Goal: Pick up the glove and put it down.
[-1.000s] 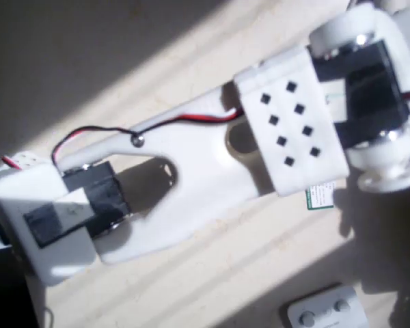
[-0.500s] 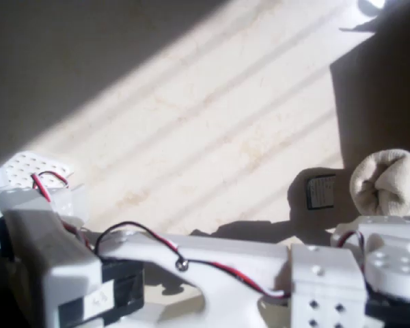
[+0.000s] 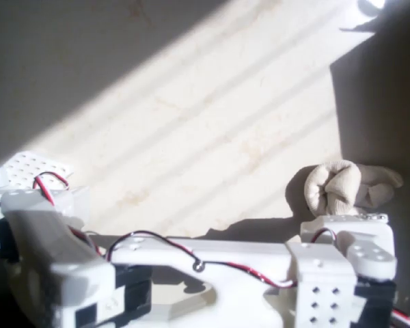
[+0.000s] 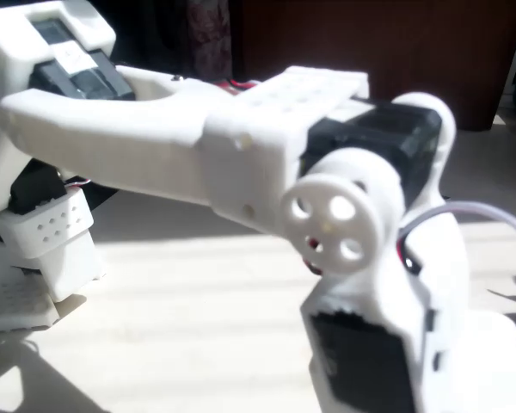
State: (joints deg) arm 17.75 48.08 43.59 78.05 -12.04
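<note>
The cream-beige glove lies bunched on the sunlit table at the right of the overhead view, half in shadow. My white arm runs along the bottom of that view. Its wrist housing sits just below the glove in the picture. The fingers are hidden under the housing, so whether they touch the glove cannot be told. In the fixed view the arm reaches across, and the wrist and gripper body hang down at the lower right, with the fingertips cut off by the bottom edge.
A white perforated base block stands at the left by the arm's base. The pale tabletop stretches open above the arm, with deep shadow along the right side and upper left.
The arm swung from across the middle down to the bottom of the overhead view. The glove, half a second ago held up at the right edge, now lies lower on the table, over the small card.
</note>
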